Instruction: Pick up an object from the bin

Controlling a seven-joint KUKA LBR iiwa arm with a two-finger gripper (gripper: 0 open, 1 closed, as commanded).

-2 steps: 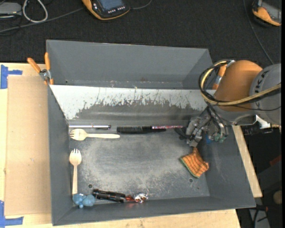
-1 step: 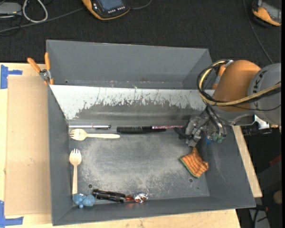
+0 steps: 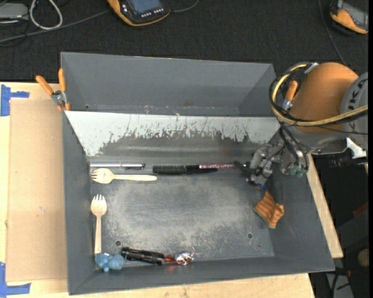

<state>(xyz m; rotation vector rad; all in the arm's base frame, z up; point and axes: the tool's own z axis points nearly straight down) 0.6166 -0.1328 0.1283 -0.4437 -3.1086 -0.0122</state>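
Note:
My gripper (image 3: 258, 170) hangs low at the right side of the bin, close to the back wall. Just left of it lies a long black pen (image 3: 181, 169) with a reddish right end, stretched along the foot of the back wall, its tip nearly touching the gripper. A small orange-brown ridged block (image 3: 270, 210) lies on the bin floor a little below the gripper, near the right wall. Nothing shows in the gripper's grasp.
A thin silver pen (image 3: 128, 165) and a cream plastic fork (image 3: 122, 177) lie at the back left. A second cream fork (image 3: 98, 218) lies along the left wall. At the front left sit a blue figure (image 3: 110, 262), a black marker (image 3: 142, 256) and a foil scrap (image 3: 184, 259).

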